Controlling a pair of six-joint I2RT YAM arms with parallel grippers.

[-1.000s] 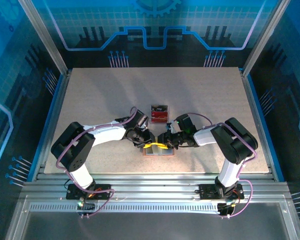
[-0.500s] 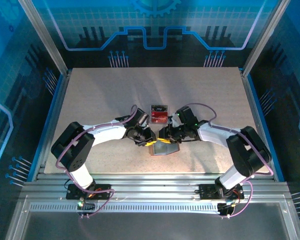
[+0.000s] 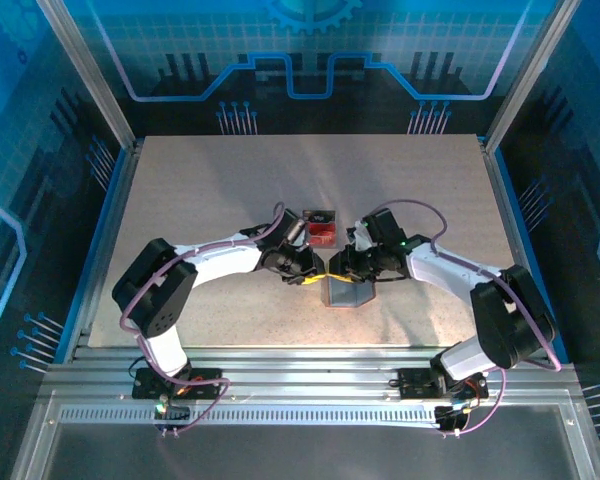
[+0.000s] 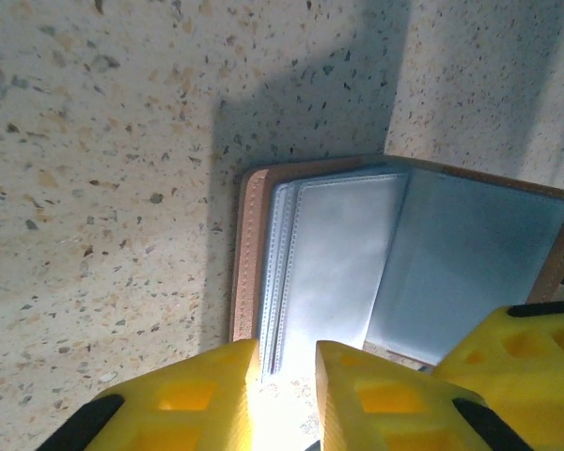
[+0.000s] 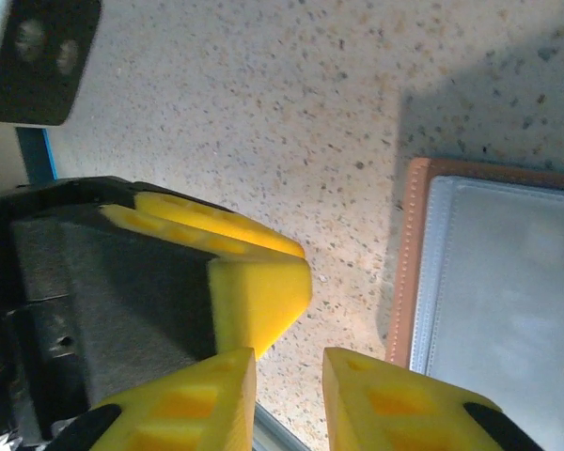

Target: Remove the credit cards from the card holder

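I see the wallet (image 3: 346,293) lying open, pale inside up, midway between the table's side edges and nearer its near edge. Red cards (image 3: 321,234) sit just beyond it. Both claws meet at its far-left corner. The left claw (image 4: 287,365) is nearly closed, and glare means I cannot tell if it grips anything. The right claw (image 5: 289,374) is slightly apart, with bare table showing between its fingers.

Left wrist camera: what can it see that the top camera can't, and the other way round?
Left wrist view: close up on the card holder, its brown rim and stacked pale grey-blue sleeves. Top view: the whole left arm and right arm, plus the red credit cards lying beyond the hands. Both: the open card holder on the speckled table, with the yellow left hand and right hand close together at it.
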